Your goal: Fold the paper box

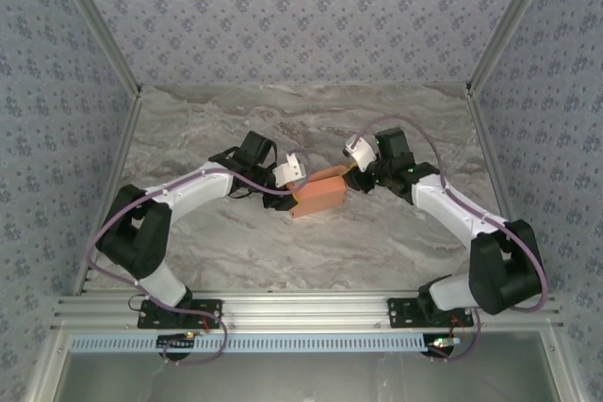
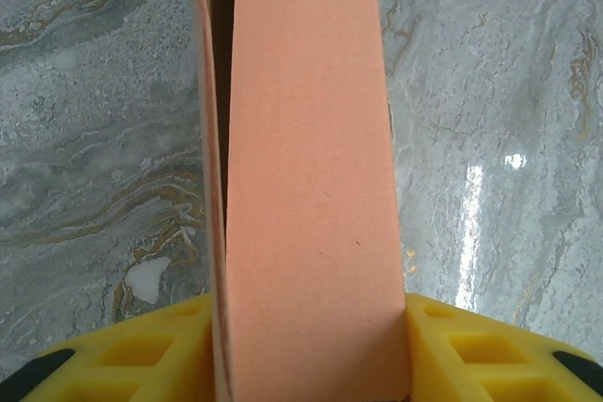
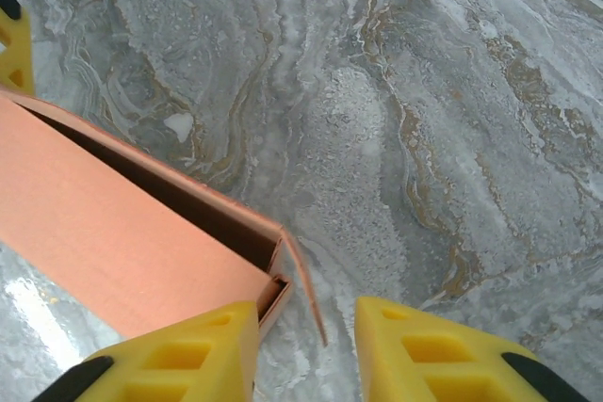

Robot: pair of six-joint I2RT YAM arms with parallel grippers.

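The paper box (image 1: 318, 197) is a salmon-orange card shell lying mid-table between both grippers. My left gripper (image 1: 295, 174) is shut on its left end. In the left wrist view the box (image 2: 306, 138) fills the gap between the yellow fingers (image 2: 155, 350) of that gripper (image 2: 311, 355). My right gripper (image 1: 354, 174) stands open at the box's right end. In the right wrist view the box (image 3: 113, 233) has an open top slot, and a loose end flap (image 3: 303, 284) sticks out between the fingers of that gripper (image 3: 306, 355), touching neither pad.
The marble tabletop (image 1: 377, 120) is bare around the box. Patterned walls (image 1: 57, 91) close in the left, right and far sides. An aluminium rail (image 1: 301, 308) carrying both arm bases runs along the near edge. The left gripper's yellow finger (image 3: 11, 54) shows at the right wrist view's top left.
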